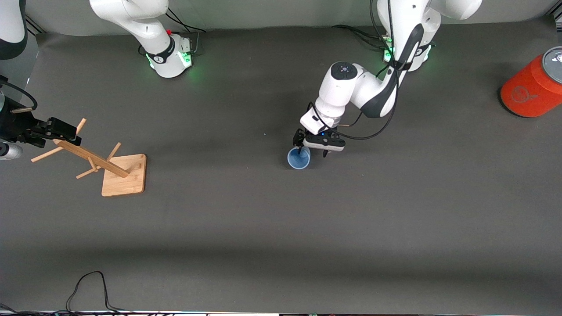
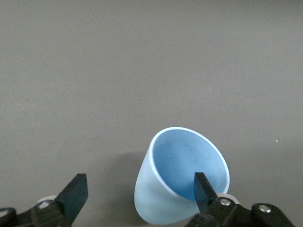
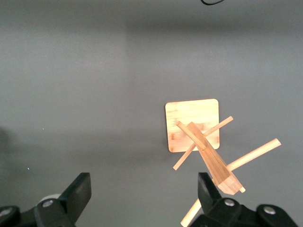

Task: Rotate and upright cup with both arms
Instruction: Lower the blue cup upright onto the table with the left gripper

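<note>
Pale-blue cup (image 1: 298, 158) tilted over on the grey tabletop (image 1: 281, 219), mouth toward the near side, roughly mid-table and a bit toward the left arm's end. Left pincer (image 1: 312, 150) right down at the cup, fingers (image 2: 204, 189) spread apart, one dipping inside the rim and the other well clear outside the wall, so not clamped on anything. Right pincer (image 1: 66, 131) up in the air over the top of the wooden peg rack (image 1: 105, 164) at the right arm's end, fingers also wide apart, holding nothing. Rack's square base flat on the tabletop. Big orange container (image 1: 533, 87) with grey top at the left arm's end, well apart from the cup.
</note>
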`<state>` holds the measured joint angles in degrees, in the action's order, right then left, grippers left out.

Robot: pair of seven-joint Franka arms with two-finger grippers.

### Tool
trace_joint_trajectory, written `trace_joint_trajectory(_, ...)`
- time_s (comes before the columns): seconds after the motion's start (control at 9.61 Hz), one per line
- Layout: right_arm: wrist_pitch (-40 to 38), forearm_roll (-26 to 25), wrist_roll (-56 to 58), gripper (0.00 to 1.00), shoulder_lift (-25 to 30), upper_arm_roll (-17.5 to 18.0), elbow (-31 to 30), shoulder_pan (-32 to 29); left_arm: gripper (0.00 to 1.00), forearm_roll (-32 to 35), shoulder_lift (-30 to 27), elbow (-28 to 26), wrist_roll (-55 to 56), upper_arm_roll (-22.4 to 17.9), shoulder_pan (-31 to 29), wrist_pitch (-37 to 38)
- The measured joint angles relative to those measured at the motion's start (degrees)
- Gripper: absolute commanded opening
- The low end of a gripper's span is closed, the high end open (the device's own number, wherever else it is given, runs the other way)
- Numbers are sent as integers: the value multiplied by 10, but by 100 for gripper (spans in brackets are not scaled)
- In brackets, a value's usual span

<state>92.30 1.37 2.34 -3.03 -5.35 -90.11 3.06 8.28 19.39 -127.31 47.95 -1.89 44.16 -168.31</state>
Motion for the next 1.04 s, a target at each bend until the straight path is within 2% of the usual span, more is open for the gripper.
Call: trace_joint_trajectory(1.04,0,0,0,100,-2,0,0,0,100,0,-7,-22,2,-6,2,0)
